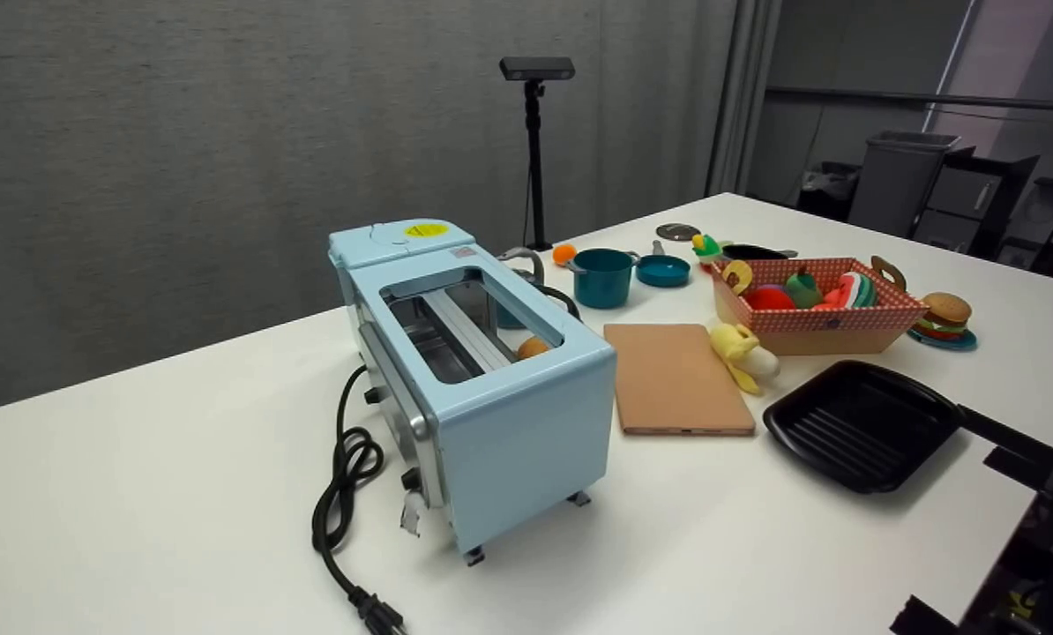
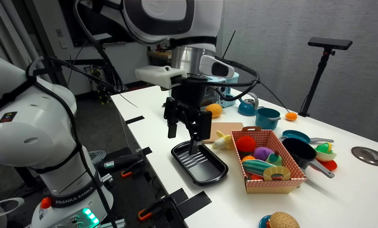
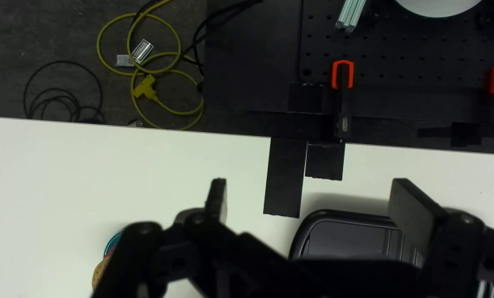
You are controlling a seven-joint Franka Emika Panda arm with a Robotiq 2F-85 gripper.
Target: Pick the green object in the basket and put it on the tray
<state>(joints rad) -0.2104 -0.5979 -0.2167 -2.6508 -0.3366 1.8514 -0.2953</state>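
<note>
The basket, a red-checked box with tan lower sides, stands on the white table in both exterior views (image 1: pixel 822 339) (image 2: pixel 268 189). Among the toy foods in it is a rounded green object with a top stem (image 1: pixel 802 289), also visible in an exterior view (image 2: pixel 274 159). A green-striped melon slice (image 2: pixel 257 167) lies beside it. The tray, a black ridged pan (image 1: pixel 879 423), shows in an exterior view (image 2: pixel 204 169) and partly in the wrist view (image 3: pixel 346 238); nothing lies on its visible surface. My gripper (image 2: pixel 183 139) hangs above the tray, open and empty, fingers wide apart in the wrist view (image 3: pixel 309 203).
A toy burger (image 2: pixel 284 220) sits near the basket. A plush banana (image 1: pixel 743 357) and a tan board (image 1: pixel 681 379) lie beside the tray. A blue toaster oven (image 1: pixel 526 441), teal pot (image 2: pixel 267 117) and dark saucepan (image 2: pixel 298 152) stand around. Black tape (image 3: pixel 286 178) marks the table edge.
</note>
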